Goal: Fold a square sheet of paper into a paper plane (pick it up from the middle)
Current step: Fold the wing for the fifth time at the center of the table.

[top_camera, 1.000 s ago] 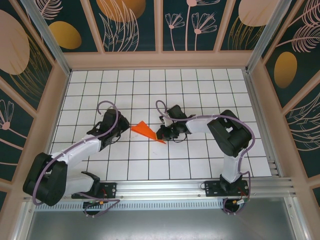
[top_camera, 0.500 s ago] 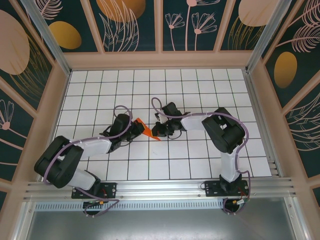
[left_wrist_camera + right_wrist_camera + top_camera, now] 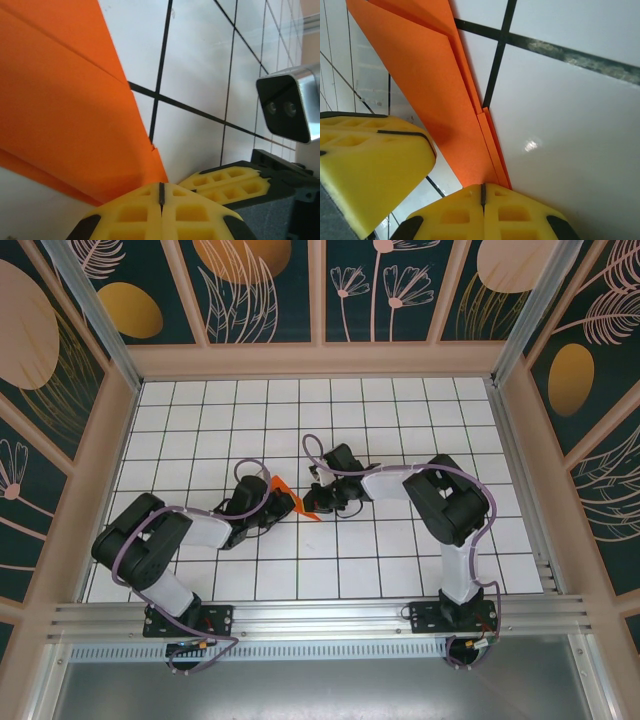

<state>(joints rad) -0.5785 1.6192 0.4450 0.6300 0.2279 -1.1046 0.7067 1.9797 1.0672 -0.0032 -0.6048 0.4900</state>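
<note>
The square sheet of paper is bright orange and folded into a narrow, pointed paper plane shape with layered creases. It sits low over the white grid table between the two grippers. My left gripper is shut, and the paper's folded edge runs into the seam of its yellow fingertips. My right gripper is shut too, with the paper's narrow end pinched at its tips. In the top view the left gripper and right gripper face each other, less than one tile apart.
The table is white with a black grid and walled by wooden frames and patterned panels. In the left wrist view the right gripper's yellow fingers and its wrist camera are close by. The left gripper's yellow finger crowds the right wrist view.
My left arm swung right to the paper and its jaws closed on the paper's left side. My right gripper, holding the paper, shifted slightly left and back; the paper now looks smaller, bunched between both grippers.
</note>
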